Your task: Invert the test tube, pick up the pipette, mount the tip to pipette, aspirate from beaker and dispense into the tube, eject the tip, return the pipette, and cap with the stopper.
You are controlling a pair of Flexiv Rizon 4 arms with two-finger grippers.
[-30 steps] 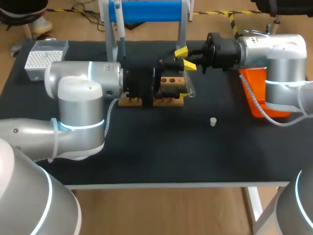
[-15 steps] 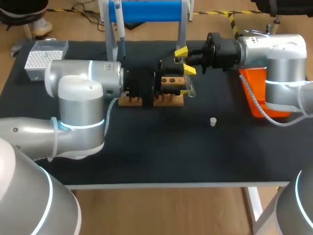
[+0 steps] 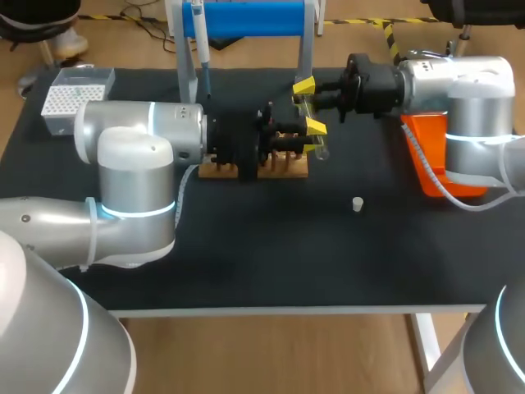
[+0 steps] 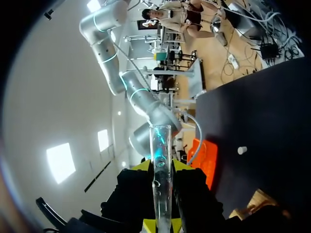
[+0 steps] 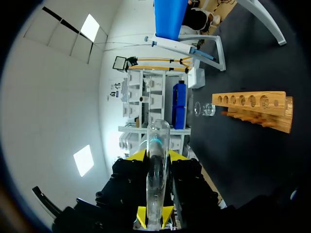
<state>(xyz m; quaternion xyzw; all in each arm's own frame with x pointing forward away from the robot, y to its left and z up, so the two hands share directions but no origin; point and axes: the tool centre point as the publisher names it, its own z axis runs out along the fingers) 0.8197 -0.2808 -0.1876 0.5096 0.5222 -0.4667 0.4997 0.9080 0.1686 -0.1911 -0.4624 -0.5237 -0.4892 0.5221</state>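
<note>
Step in hand: passing the test tube [image 4: 160, 143] from the right claw to the left. With both arms meeting on it, this reads as a claw-to-claw handover.
Tube position: in the air over the 3 o'clock end of the wooden rack [image 3: 287, 170], lying roughly along the 12–6 line, clear of the tabletop [image 3: 246, 263].
Left claw [image 4: 161, 165]: narrowed onto the tube, a yellow tip against each side of the glass.
Right claw [image 5: 157, 155]: likewise pinched on the tube, reaching in from 3 o'clock to face the left one.
Stopper [image 3: 358, 203]: small white plug, alone at about 4 o'clock from the rack, well apart.
Pipette [image 3: 199, 45]: hanging on the blue stand [image 3: 254, 16] at 12 o'clock, untouched.
Tip box [image 3: 70, 98]: at the 10 o'clock corner.
Doing it well: two stiff arms share one glass tube, so there should be no pull or twist while both hold. One claw should ease off only once the other's grip is sure, then back straight out along its own approach. Turn the tube with room above the rack and line it over a hole before lowering.
Risk: smooth glass slipping at release, or the tube knocking the rack mid-turn.
</note>
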